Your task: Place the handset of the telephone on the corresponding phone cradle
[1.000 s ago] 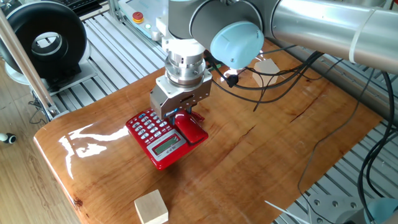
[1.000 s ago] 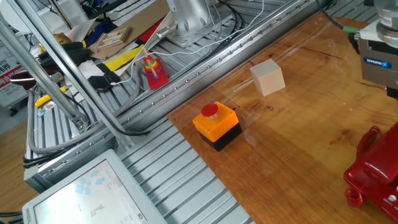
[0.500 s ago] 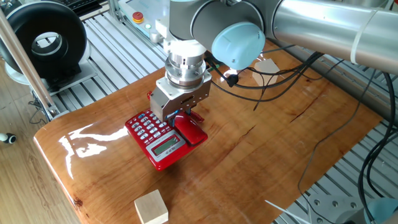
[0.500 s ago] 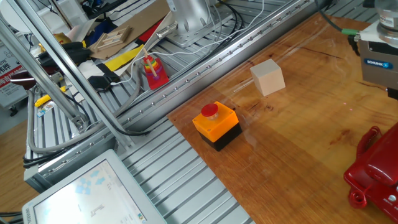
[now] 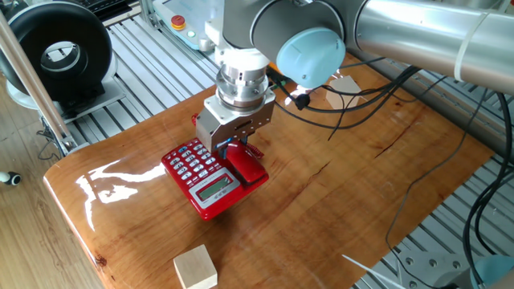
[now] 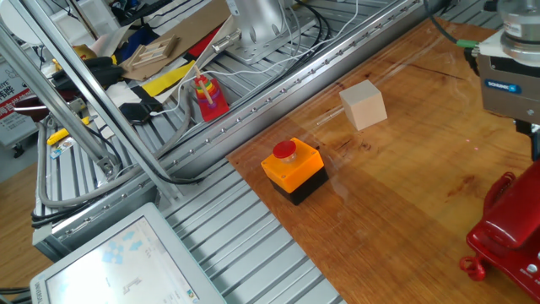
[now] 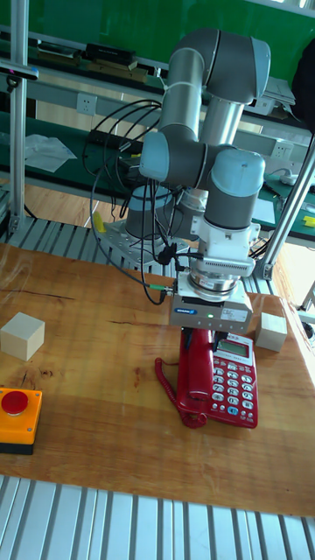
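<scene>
The red telephone (image 5: 201, 174) lies on the wooden table, its white and blue keypad (image 7: 233, 381) and grey display facing up. The glossy red handset (image 5: 247, 169) lies lengthwise over the phone cradle, the keyless half of the base, which it mostly covers. My gripper (image 5: 233, 149) stands straight above the handset's far end, its fingers shut on it. The other fixed view shows the gripper body and one dark finger (image 6: 532, 142) above the handset (image 6: 509, 221). The red coiled cord (image 7: 166, 381) curls beside the handset (image 7: 195, 376).
An orange box with a red button (image 6: 292, 169) sits near the table edge. There is a wooden cube (image 6: 364, 105) behind it and a second one (image 5: 195, 266) beside the phone. Black cables (image 5: 361, 100) trail over the table.
The gripper has shifted slightly sideways. The cord end beside the handset has moved a little with it. The phone base has stayed in place.
</scene>
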### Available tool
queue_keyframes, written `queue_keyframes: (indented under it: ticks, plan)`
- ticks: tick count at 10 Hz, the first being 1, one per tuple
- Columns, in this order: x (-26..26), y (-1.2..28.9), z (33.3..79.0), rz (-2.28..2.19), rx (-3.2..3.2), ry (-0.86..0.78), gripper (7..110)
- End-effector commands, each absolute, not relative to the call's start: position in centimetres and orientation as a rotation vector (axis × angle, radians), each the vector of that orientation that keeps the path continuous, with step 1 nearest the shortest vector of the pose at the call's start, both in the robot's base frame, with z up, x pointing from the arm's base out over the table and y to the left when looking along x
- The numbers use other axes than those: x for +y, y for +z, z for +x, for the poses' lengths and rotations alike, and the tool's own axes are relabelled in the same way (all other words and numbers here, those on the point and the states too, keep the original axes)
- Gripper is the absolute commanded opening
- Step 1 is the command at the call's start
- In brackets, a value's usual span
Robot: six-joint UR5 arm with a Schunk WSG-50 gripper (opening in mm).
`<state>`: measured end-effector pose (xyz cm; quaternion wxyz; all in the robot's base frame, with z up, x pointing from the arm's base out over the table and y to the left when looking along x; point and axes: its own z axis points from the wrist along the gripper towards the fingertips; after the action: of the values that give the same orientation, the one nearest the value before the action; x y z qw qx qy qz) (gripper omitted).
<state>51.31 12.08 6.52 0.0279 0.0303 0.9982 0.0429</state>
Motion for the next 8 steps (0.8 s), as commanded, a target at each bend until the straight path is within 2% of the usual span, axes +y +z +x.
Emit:
queue_keyframes:
  ticks: [1, 8]
  plan:
    - [10.58, 6.45, 52.03, 0.129, 3.066, 0.114, 7]
    - [10.46, 6.05, 51.86, 0.187, 3.074, 0.073, 7]
